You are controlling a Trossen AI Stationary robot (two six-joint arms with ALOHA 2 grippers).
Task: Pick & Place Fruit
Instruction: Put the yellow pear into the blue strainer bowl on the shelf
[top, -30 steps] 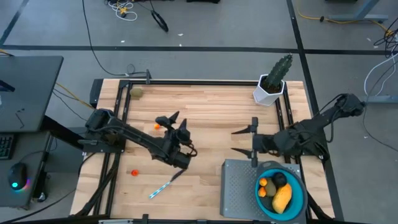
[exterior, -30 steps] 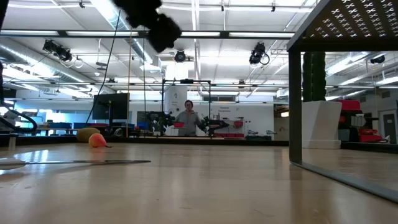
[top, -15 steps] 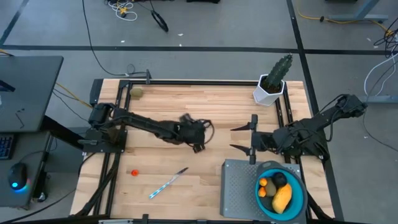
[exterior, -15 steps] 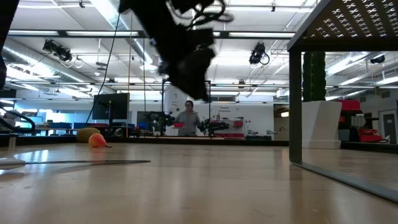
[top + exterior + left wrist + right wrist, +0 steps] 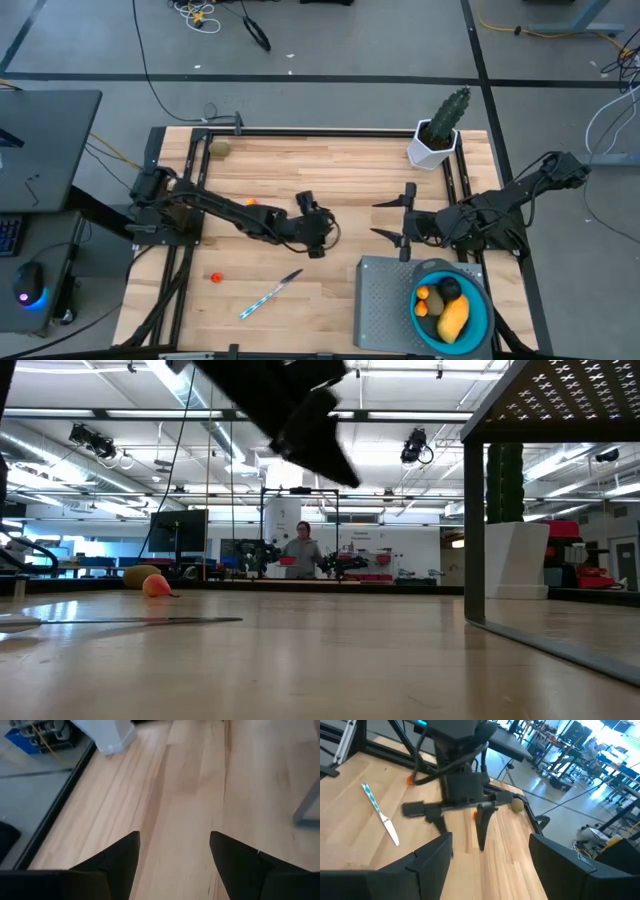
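Where grain runs lengthwise, smooth pale wooden table [image 5: 340, 170], rectangular.

Robotics lab: wooden bench [image 5: 330, 165] in metal frame, monitor [image 5: 178, 530], ceiling strip lights, workstations behind.

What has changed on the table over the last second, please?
The left arm swung its open left gripper from near the white-and-blue stick toward the table's middle, partly covering an orange piece behind it. It took hold of nothing. The right gripper, the bowl of fruit, the red piece and the cactus stayed put.
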